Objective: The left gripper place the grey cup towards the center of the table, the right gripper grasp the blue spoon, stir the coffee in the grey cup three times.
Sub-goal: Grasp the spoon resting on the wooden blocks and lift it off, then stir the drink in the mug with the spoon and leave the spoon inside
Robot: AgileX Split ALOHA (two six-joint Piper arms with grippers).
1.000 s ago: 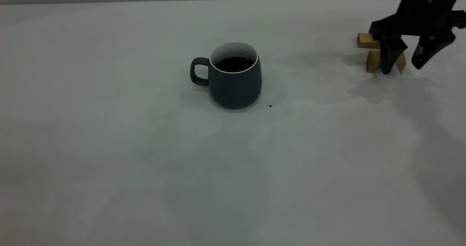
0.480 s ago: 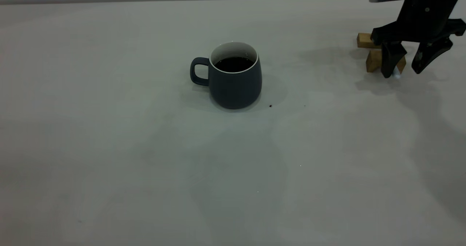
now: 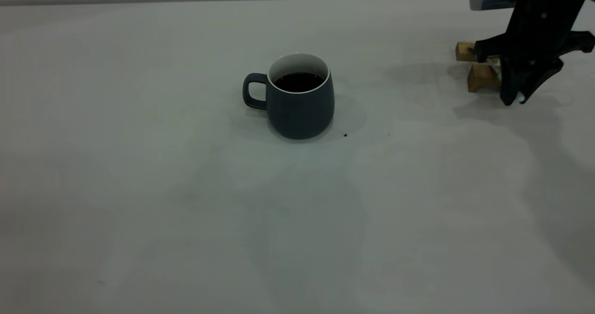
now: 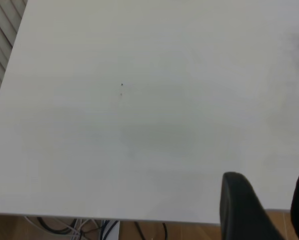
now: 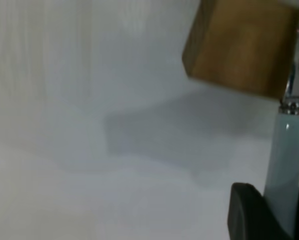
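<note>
The grey cup (image 3: 300, 105) stands upright near the middle of the table (image 3: 139, 188), handle pointing left, with dark coffee (image 3: 298, 81) inside. At the far right my right gripper (image 3: 515, 99) reaches down to the table beside two wooden blocks. The right wrist view shows this gripper (image 5: 278, 195) shut on the pale handle of the blue spoon (image 5: 285, 160), whose metal neck runs past a wooden block (image 5: 239, 45). My left gripper (image 4: 269, 177) shows only in the left wrist view, open and empty over a table edge, away from the cup.
Two small wooden blocks (image 3: 481, 77) lie just left of the right gripper, one (image 3: 464, 51) farther back. A dark speck (image 3: 345, 135) sits right of the cup. Under the table edge (image 4: 139, 218) in the left wrist view are a wooden floor and cables.
The right gripper's fingers, spread apart a second ago, have come together around the spoon handle beside the blocks. The cup has not moved.
</note>
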